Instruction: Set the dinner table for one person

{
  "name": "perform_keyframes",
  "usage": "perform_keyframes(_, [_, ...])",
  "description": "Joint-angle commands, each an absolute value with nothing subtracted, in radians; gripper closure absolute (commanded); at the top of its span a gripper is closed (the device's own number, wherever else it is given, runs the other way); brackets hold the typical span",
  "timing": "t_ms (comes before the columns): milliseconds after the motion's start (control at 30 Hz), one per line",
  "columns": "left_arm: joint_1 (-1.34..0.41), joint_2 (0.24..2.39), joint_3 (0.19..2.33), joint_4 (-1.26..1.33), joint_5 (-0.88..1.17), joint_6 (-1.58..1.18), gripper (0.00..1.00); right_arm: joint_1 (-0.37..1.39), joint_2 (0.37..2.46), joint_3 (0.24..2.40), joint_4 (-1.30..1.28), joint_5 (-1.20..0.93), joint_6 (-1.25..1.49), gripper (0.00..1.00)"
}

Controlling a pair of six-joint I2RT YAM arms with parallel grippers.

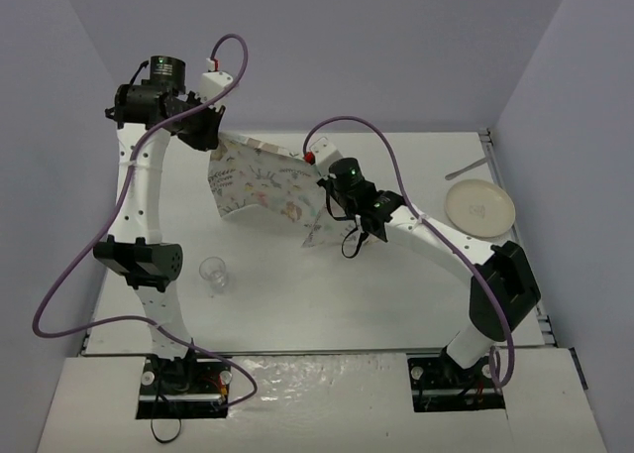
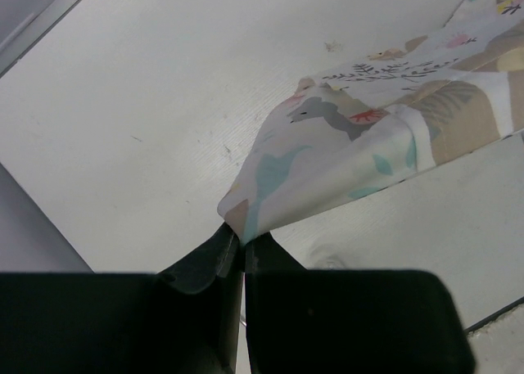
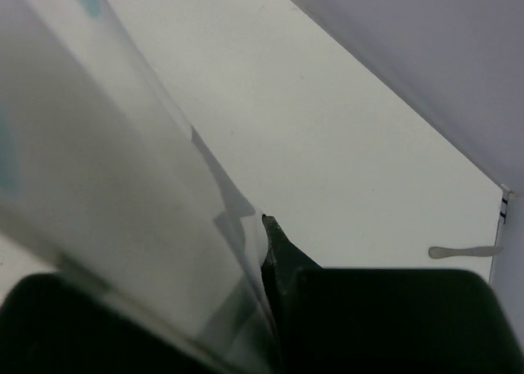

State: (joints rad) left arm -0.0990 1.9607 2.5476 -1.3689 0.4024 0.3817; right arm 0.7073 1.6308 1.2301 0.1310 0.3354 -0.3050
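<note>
Cloth (image 3: pixel 123 177) fills the left of the right wrist view as a pale out-of-focus blur, print unreadable, cut off at top & left edges. It covers 1 finger of the right gripper (image 3: pixel 264 231); only the other dark fingertip (image 3: pixel 278 251) shows. In the left wrist view the cloth runs out past the top-right corner, and its pinched corner vanishes btwn the left gripper (image 2: pixel 237 247) fingers. Top view: utensil (image 1: pixel 468 169) beside plate (image 1: pixel 479 207) too small to tell fork vs spoon; plate's centre mark unreadable; glass (image 1: pixel 213 273) faint.
</note>
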Motion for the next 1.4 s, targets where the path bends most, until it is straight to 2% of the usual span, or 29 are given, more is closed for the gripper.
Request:
perform_keyframes(0, [-0.060,1.849,2.546,-1.284,0.280,0.415,1.00,0.668,1.542,1.252,0.013,0.393,-0.368,1.00])
perform_keyframes(200, [-0.054,1.832,2.527,-1.275,0.252,0.437,1.00,0.620,1.451,1.235,-0.068,0.379,-0.452,0.81])
perform_keyframes(600, [-0.049,1.837,2.505,-1.249,0.221,0.444,1.00,0.597,1.368,1.215,-0.192,0.312,-0.468,0.73])
perform_keyframes(1267, [-0.024,1.855,2.528,-1.242,0.165,0.447,1.00,0.553,1.226,1.050,-0.322,0.243,-0.525,0.69])
perform_keyframes(1300, [-0.023,1.858,2.530,-1.240,0.159,0.446,1.00,0.551,1.222,1.043,-0.331,0.237,-0.527,0.67])
perform_keyframes(1367, [-0.020,1.863,2.534,-1.239,0.156,0.445,1.00,0.548,1.212,1.030,-0.345,0.225,-0.535,0.57])
